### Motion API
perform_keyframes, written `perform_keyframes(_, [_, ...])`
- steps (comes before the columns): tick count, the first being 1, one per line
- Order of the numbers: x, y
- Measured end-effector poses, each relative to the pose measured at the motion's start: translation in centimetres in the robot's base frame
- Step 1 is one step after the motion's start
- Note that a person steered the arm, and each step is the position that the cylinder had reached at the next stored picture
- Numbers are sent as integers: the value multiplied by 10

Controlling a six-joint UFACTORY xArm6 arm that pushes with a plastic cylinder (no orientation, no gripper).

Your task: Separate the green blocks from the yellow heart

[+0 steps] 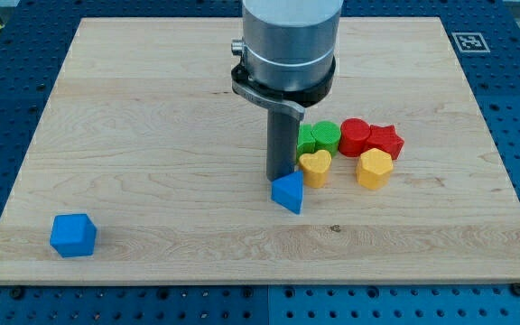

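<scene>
The yellow heart (pixel 315 167) lies right of the board's middle. Two green blocks sit just above it, touching it: a green round block (pixel 327 135) and a second green block (pixel 307 140), partly hidden behind my rod. My tip (pixel 283 175) rests on the board just left of the yellow heart and just above a blue block (pixel 288 193). The rod covers the left edge of the green pair.
A red round block (pixel 355 136) and a red star (pixel 385 141) sit right of the green blocks. A yellow hexagon (pixel 375 169) lies below them. A blue cube-like block (pixel 72 235) is at the lower left of the wooden board (pixel 152 108).
</scene>
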State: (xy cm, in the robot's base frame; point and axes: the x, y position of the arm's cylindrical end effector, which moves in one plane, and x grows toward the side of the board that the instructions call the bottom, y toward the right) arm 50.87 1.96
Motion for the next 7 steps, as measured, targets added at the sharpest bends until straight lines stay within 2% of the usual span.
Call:
perform_keyframes(5, [49,34])
perform_keyframes(6, [49,34])
perform_keyframes(7, [23,21])
